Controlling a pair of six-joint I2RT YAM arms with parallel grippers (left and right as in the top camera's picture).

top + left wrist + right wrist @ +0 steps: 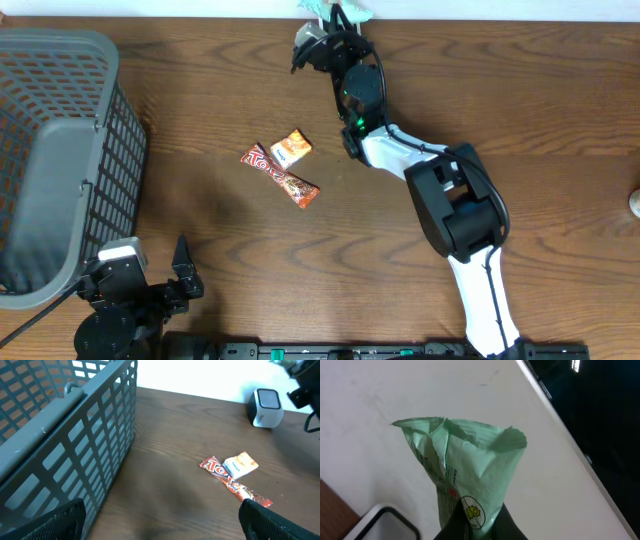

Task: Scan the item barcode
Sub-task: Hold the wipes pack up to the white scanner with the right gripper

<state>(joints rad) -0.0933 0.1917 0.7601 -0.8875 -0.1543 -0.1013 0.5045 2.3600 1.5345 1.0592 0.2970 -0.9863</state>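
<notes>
Step in hand, by my reading: showing the item to the scanner; right gripper point(477, 519) pinched shut on the green packet point(467, 460), lower part of the bag between the fingers, bag upright and crumpled at the top. In the overhead view this sits at top centre of the frame, at the table's far edge, with the scanner point(309, 37) beneath it, mostly hidden. Left gripper point(162, 510) jaws spread wide, holding nothing; it sits at lower left of the overhead view, near the basket point(112, 160).

Next move likely calls for turning the packet so its barcode faces the scanner window; no barcode is legible in any view, so I cannot tell which face carries it.

View differences: only the right wrist view shows the grip and the print on the bag; only the left wrist view shows the scanner's whole face, at upper right. That view and the overhead both show the red bar point(281, 176) and the small orange packet point(291, 148), touching, mid-table, well apart from both grippers.
</notes>
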